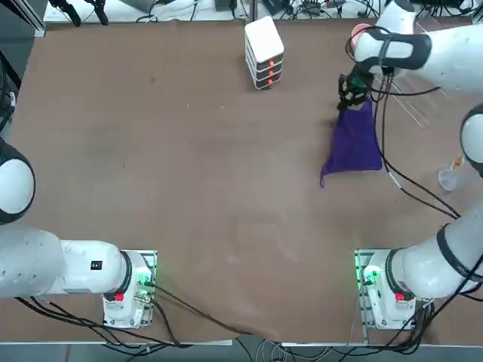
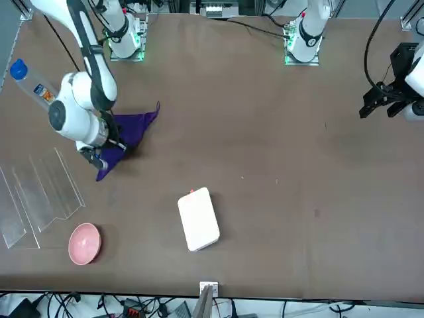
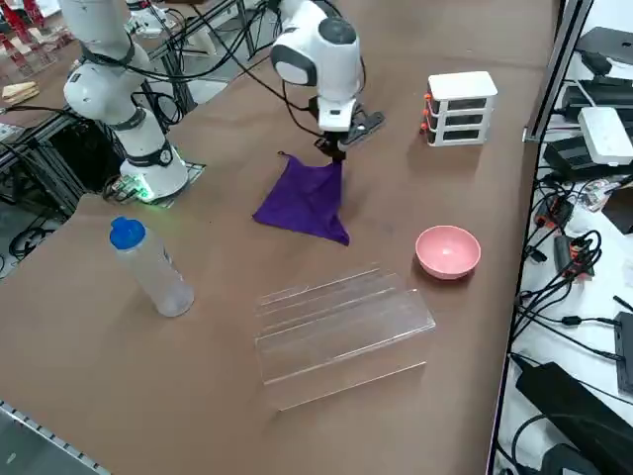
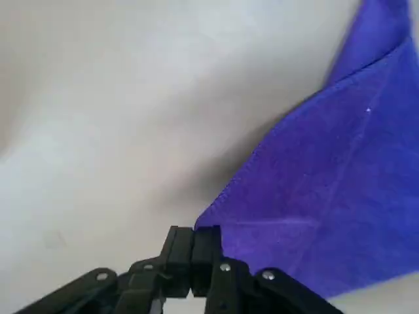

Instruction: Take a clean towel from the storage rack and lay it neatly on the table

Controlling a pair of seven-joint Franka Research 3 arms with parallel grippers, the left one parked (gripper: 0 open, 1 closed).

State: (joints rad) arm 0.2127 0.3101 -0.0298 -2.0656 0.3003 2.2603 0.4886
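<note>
The purple towel (image 1: pixel 353 143) (image 3: pixel 307 203) lies on the reddish-brown table (image 1: pixel 189 188) at the far right, with one corner lifted. My right gripper (image 1: pixel 349 98) (image 3: pixel 331 150) is shut on that corner, so the cloth slopes down from it in a rough triangle. In the wrist view the two fingertips (image 4: pixel 204 239) press together at the towel's (image 4: pixel 327 196) edge. From the front, the gripper (image 2: pixel 99 158) sits low over the towel (image 2: pixel 129 129). The clear storage rack (image 3: pixel 336 322) (image 2: pixel 40 192) stands empty beside the towel, toward the table's right edge.
A white stacked box (image 1: pixel 264 53) (image 3: pixel 460 107) stands at the far middle. A pink bowl (image 3: pixel 447 250) (image 2: pixel 84 242) sits near the rack's far end. A plastic bottle with a blue cap (image 3: pixel 148 267) lies near the right edge.
</note>
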